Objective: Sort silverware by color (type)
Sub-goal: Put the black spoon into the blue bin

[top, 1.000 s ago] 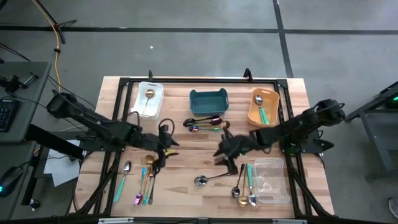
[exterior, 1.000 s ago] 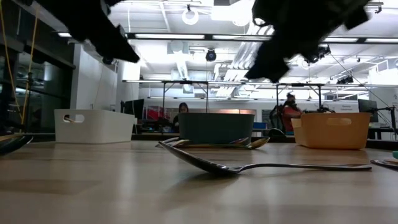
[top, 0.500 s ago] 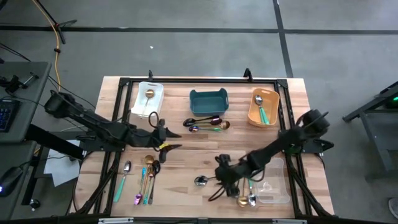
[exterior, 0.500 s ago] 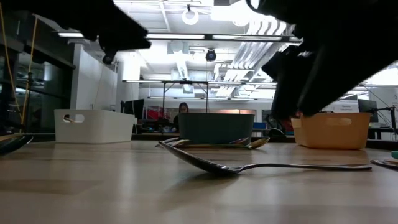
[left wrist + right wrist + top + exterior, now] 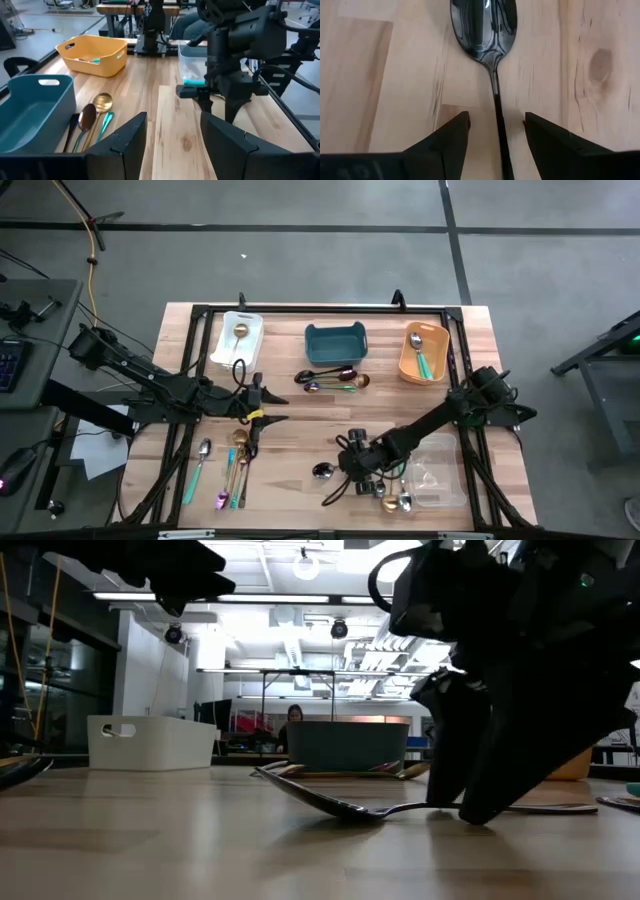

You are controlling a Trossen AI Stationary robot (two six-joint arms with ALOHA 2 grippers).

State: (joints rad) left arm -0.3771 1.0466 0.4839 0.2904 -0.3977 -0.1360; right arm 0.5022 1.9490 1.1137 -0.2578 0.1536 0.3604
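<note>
A black spoon [image 5: 322, 471] lies flat on the table, its bowl [image 5: 484, 25] ahead of my right gripper [image 5: 495, 125]. That gripper is open and low over the table [image 5: 470, 780], one finger on each side of the spoon's thin handle [image 5: 497, 120] without touching it. My left gripper [image 5: 268, 406] is open and hovers above the table left of centre [image 5: 172, 125], holding nothing. Other silverware lies in clusters at the centre [image 5: 332, 378], near left [image 5: 230, 465] and near right [image 5: 392, 496].
Along the far side stand a white bin [image 5: 240, 338] with a gold spoon, a teal bin [image 5: 335, 342], and an orange bin [image 5: 423, 350] holding a silver and a teal-handled utensil. A clear bin [image 5: 435, 472] sits at the near right. Bare wood lies between the arms.
My right gripper has travelled from the table's centre toward the near edge and come down low over the black spoon, its open fingers now straddling the handle. The spoon has stayed where it was.
</note>
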